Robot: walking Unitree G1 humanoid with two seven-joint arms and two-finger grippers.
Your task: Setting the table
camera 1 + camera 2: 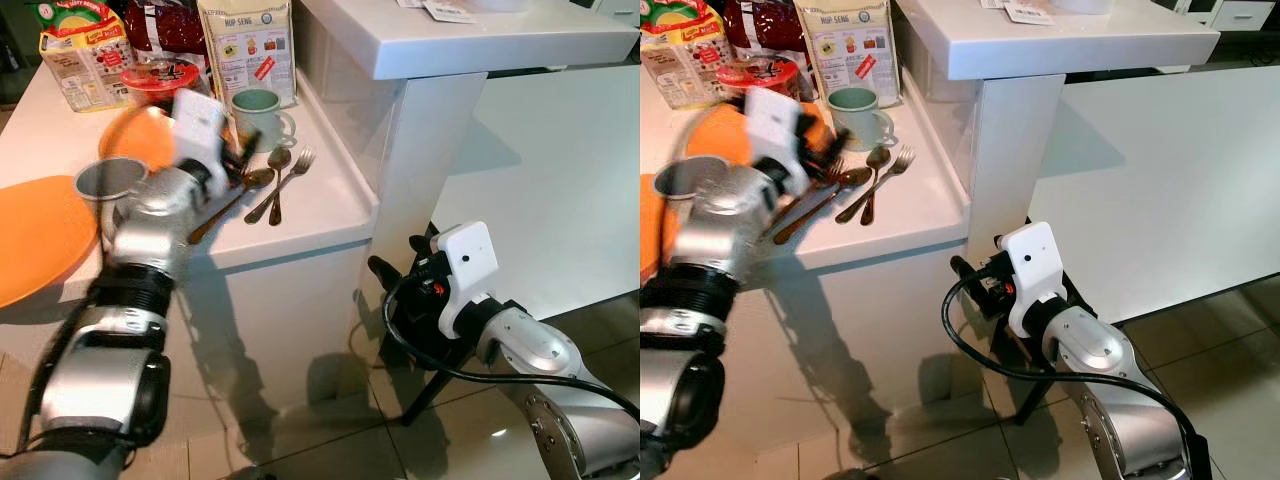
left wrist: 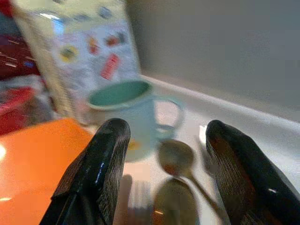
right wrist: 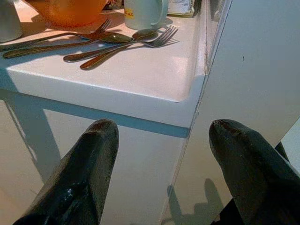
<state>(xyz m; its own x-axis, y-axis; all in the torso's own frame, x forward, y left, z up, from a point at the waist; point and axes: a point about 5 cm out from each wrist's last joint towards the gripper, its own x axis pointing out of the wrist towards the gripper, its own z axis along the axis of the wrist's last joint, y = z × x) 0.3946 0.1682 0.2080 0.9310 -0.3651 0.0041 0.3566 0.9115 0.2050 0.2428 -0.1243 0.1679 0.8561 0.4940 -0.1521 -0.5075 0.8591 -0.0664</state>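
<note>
The left gripper hovers over a white counter, fingers spread and empty. Just beyond its tips lie spoons and a fork, with a green mug behind them and an orange plate beside it. The right gripper hangs below the counter edge, also spread and empty.

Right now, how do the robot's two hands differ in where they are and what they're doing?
The left hand is raised over the white counter, fingers spread above the spoons beside the green mug. The right hand sits lower, off the counter's edge, facing its front and reaching for nothing. The left looks blurred, perhaps moving; the right looks sharp. Both are open and hold nothing.
</note>
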